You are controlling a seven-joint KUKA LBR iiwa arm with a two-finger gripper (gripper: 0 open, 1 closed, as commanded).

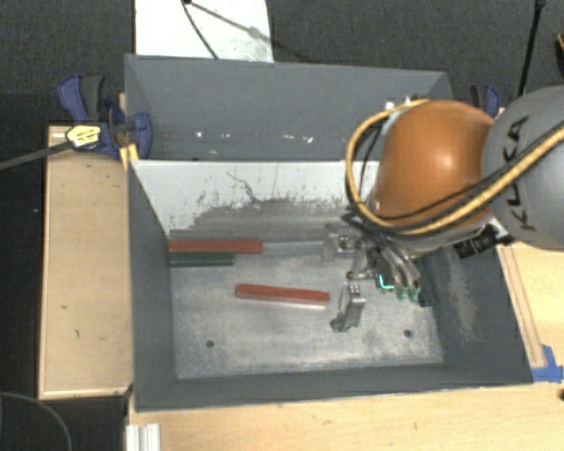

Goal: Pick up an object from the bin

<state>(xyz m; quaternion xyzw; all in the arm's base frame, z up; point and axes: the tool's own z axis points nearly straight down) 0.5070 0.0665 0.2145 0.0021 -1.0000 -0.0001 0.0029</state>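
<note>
My gripper [343, 318] hangs low over the bin floor, right of centre, under the arm's orange cover. A flat red-brown bar [282, 295] lies on the floor in the middle of the bin, and its right end stops just left of the gripper. Nothing can be seen held in the gripper. Farther back on the left, a second red-brown bar [216, 246] rests along the foot of the rear wall. A dark green bar [202, 259] lies right in front of it, touching or nearly touching.
The arm and its orange cover with looped cables hide the bin's right rear part. The bin's sloped walls close in on all sides. Bare scuffed floor stretches in front of the bars.
</note>
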